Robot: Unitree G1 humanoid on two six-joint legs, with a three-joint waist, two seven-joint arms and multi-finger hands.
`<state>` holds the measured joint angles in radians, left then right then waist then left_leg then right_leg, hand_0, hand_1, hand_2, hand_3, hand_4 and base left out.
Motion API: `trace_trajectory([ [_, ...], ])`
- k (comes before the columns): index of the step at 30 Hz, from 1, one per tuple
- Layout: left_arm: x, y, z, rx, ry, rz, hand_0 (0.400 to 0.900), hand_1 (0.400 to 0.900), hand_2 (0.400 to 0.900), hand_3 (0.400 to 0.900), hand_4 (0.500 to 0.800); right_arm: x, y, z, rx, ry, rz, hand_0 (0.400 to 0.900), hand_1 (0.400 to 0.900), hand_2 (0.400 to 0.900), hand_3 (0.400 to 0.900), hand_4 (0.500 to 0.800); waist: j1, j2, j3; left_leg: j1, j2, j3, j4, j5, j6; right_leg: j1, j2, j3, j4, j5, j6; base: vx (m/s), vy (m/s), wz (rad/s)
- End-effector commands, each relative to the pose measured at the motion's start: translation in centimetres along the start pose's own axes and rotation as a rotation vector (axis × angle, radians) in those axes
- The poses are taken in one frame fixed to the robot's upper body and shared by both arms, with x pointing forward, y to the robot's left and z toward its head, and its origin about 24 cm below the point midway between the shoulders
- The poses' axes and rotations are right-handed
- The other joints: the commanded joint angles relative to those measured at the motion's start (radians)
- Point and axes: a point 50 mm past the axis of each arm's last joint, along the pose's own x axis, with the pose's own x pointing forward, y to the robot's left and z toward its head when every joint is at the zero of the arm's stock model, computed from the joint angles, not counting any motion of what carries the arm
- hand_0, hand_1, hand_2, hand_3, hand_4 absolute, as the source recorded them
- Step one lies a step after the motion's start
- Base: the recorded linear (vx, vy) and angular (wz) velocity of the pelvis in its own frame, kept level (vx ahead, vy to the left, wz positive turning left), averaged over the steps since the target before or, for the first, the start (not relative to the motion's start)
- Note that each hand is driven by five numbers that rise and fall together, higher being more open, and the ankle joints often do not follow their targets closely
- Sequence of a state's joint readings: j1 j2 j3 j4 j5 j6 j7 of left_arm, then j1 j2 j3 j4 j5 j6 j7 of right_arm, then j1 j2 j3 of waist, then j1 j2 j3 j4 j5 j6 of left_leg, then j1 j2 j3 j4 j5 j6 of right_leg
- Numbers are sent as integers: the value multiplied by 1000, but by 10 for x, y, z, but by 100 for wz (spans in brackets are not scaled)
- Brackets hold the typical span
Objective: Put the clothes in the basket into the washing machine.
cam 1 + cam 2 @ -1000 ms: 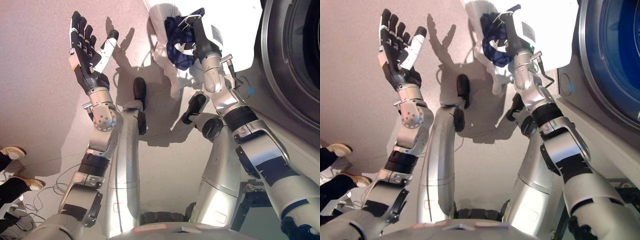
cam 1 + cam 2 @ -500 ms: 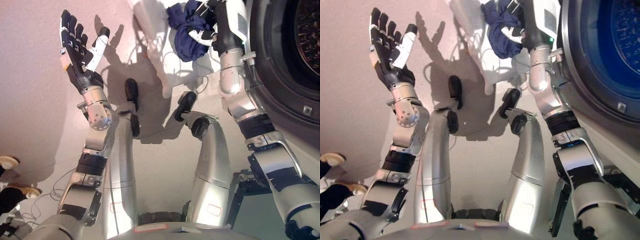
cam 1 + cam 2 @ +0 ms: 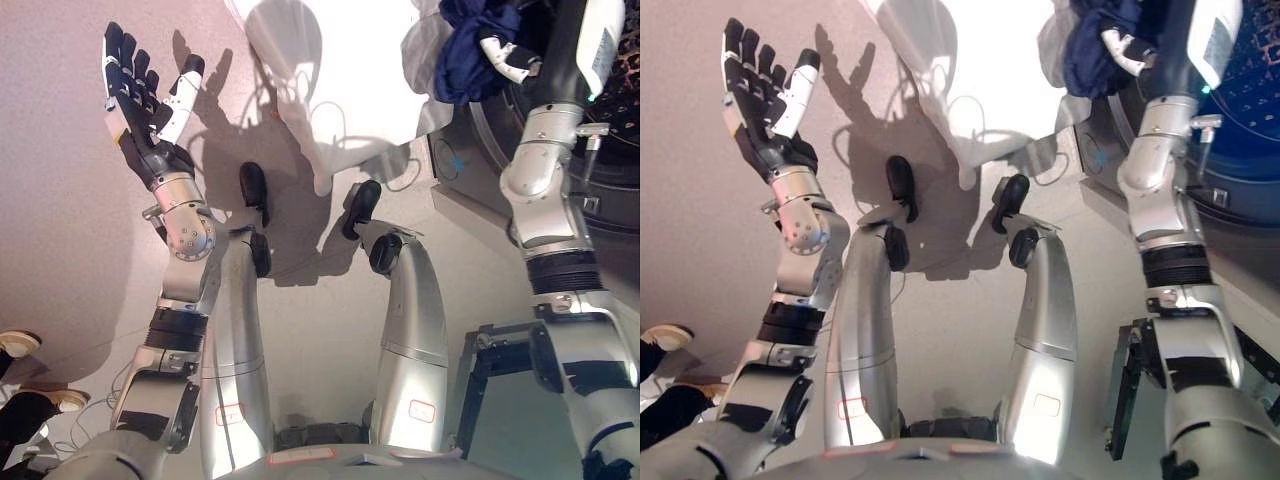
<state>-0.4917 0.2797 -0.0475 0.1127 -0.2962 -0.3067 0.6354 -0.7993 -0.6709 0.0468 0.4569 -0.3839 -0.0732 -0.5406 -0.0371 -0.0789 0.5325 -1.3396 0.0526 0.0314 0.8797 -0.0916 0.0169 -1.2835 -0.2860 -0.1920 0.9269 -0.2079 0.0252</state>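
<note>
My right hand point(image 3: 528, 52) is raised at the top right, shut on a bunched dark blue cloth point(image 3: 462, 48). It holds the cloth in front of the washing machine point(image 3: 478, 160), at the left rim of the round drum opening point(image 3: 1252, 95). The white basket point(image 3: 335, 75) stands on the floor at the top centre, brightly lit, and what lies in it cannot be made out. At the upper left my left hand point(image 3: 140, 90) is open, palm up and fingers spread, holding nothing and well apart from the basket.
A person's shoes point(image 3: 22, 343) show at the lower left edge. A black frame point(image 3: 497, 372) stands on the floor at the lower right, below the machine. Grey floor stretches between the basket and the left side.
My right hand has lifted the blue cloth out of the basket and carried it up and right to the drum opening. The view has shifted; the left hand stays raised and open.
</note>
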Motion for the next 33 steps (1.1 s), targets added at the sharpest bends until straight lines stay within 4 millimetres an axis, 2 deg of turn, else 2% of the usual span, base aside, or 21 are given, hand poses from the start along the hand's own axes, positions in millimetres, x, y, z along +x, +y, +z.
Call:
trace_trajectory([
  [1, -16, 20, 4, 28, -64, -3, 900, 900, 900, 900, 800, 3, -26, -26, -176, 21, -119, 400, 400, 400, 400, 500, 10, -6, -208, -36, -18, -74, -11, -89, -48, -120, 24, 11, 18, 1, 95, -13, 7, -6],
  [3, -16, 20, 2, 38, -58, -21, 900, 900, 900, 900, 800, 9, -36, -41, -330, 33, -102, 400, 400, 400, 400, 500, 17, -6, -212, -33, -17, -71, -12, -90, -48, -121, 24, 15, 17, 0, 96, -16, 7, -4],
  [7, -17, 17, 2, 28, -56, -36, 900, 900, 900, 900, 800, 18, -43, -41, -426, 2, -91, 400, 400, 400, 400, 500, 19, 8, -219, -34, -17, -69, -8, -89, -48, -125, 26, 22, 24, -2, 96, -3, 7, -2],
  [11, -19, 15, -1, 33, -48, -67, 900, 900, 900, 900, 800, 29, -51, -49, -630, -25, -55, 400, 400, 400, 400, 500, 31, 17, -224, -36, -17, -64, -13, -85, -49, -130, 23, 25, 23, 5, 100, -4, 4, -1],
  [17, -21, 9, -2, 27, -37, -143, 900, 900, 900, 900, 800, 50, -58, -59, -1106, -89, 117, 400, 400, 400, 400, 500, 55, 23, -230, -47, -20, -60, 0, -81, -53, -146, 16, 32, 34, 8, 100, -2, -8, 3],
  [21, -23, 10, -3, 28, -26, -169, 900, 900, 900, 900, 800, 51, -65, -72, -1395, -112, 226, 400, 400, 400, 400, 500, 63, 29, -243, -50, -21, -61, 6, -76, -57, -150, 11, 36, 41, 6, 99, 15, -3, 5],
  [33, -20, 14, -2, 39, -32, -165, 900, 900, 900, 900, 800, 76, -89, -53, -1635, -210, 195, 400, 400, 400, 400, 500, 56, 25, -259, -43, -21, -64, -15, -71, -62, -137, 15, 29, 24, 9, 102, 1, -1, 0],
])
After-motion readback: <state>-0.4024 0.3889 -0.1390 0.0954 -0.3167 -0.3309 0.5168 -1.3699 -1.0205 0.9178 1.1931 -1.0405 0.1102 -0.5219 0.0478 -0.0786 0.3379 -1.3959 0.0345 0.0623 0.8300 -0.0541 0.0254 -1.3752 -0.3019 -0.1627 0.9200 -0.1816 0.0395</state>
